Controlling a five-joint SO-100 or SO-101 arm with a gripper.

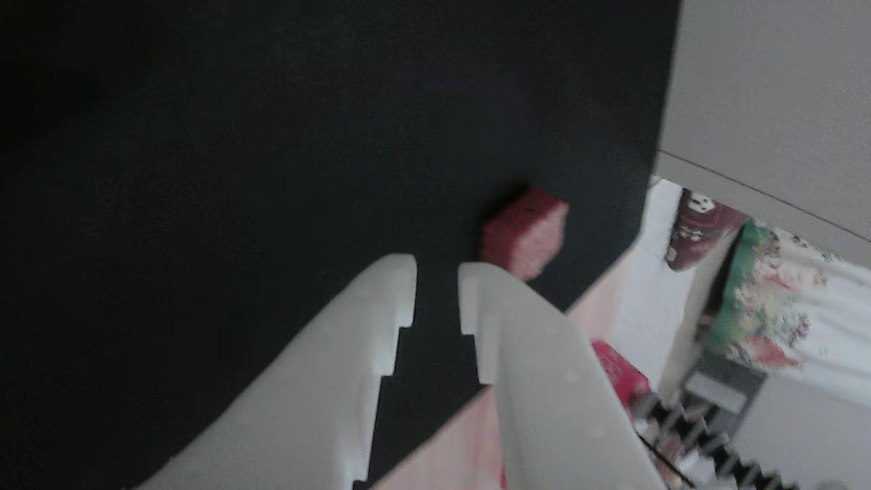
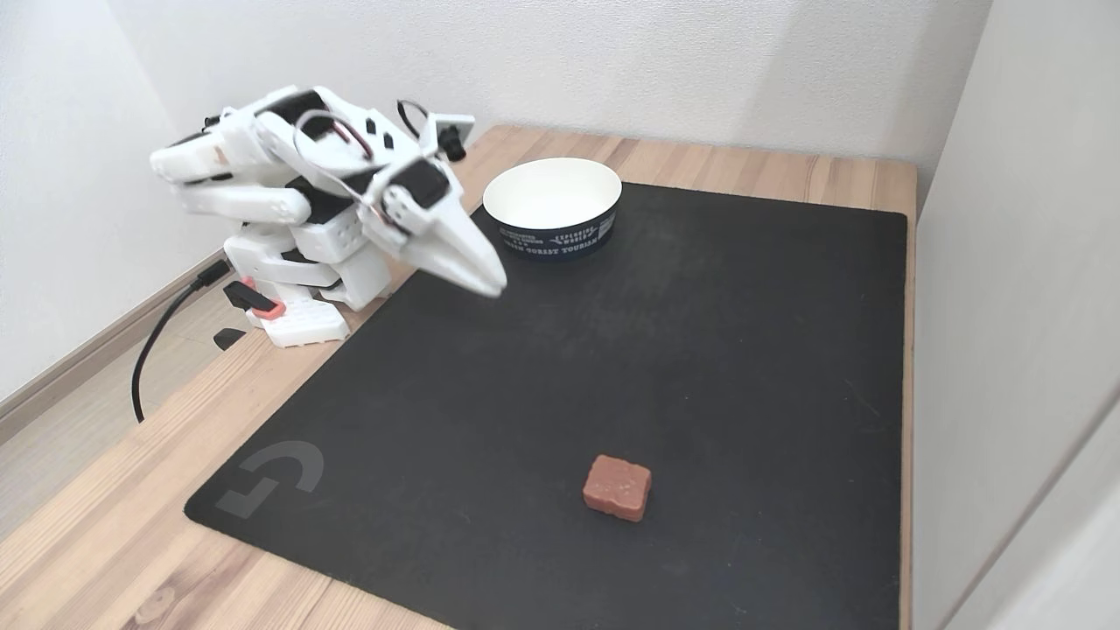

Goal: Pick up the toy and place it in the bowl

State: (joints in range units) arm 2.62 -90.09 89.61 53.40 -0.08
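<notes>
the white gripper (image 1: 435, 286) has its jaws a little apart with nothing between them. in the other view the red-pink toy block (image 1: 525, 233) lies on the black mat (image 1: 238, 170) just past the right-hand jaw tip. in the fixed view the gripper (image 2: 492, 284) hangs just beside the white-lined, dark-walled bowl (image 2: 553, 229), with the toy block (image 2: 618, 486) well apart from the jaws.

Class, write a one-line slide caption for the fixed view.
White robot arm, its hand near the bowl, far from the red block on the black mat.

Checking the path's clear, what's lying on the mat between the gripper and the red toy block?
Nothing: in the fixed view only bare black mat separates the gripper from the toy.
</notes>
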